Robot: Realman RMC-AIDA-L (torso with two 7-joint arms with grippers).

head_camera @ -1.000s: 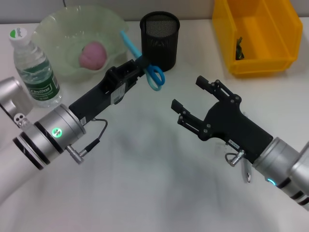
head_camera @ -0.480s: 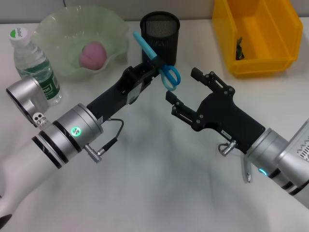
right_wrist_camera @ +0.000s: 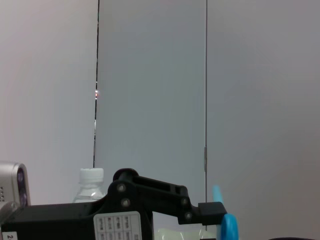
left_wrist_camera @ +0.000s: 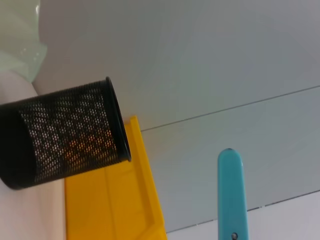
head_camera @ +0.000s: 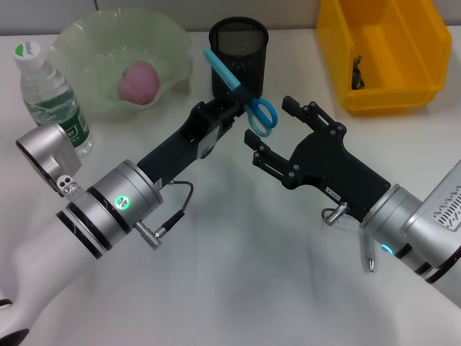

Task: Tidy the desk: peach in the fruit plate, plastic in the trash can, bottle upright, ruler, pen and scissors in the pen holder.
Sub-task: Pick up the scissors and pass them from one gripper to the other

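Note:
My left gripper (head_camera: 234,107) is shut on the blue scissors (head_camera: 229,78), held in the air just in front of the black mesh pen holder (head_camera: 239,50). Their blades point up and back, and their handles (head_camera: 261,115) hang toward my right gripper (head_camera: 270,121), which stands open close beside them. The scissors' tip (left_wrist_camera: 230,195) and the pen holder (left_wrist_camera: 65,135) show in the left wrist view. The pink peach (head_camera: 140,79) lies in the green fruit plate (head_camera: 86,43). The bottle (head_camera: 47,94) stands upright at the far left. Ruler and pen lie by my right arm.
A yellow bin (head_camera: 389,86) stands at the back right with a dark crumpled thing (head_camera: 358,72) inside. The right wrist view shows my left gripper (right_wrist_camera: 150,200), the bottle (right_wrist_camera: 90,182) and a bit of blue scissors (right_wrist_camera: 227,227).
My left arm has carried the scissors to the right, toward the pen holder. My right gripper has moved left to the scissors' handles.

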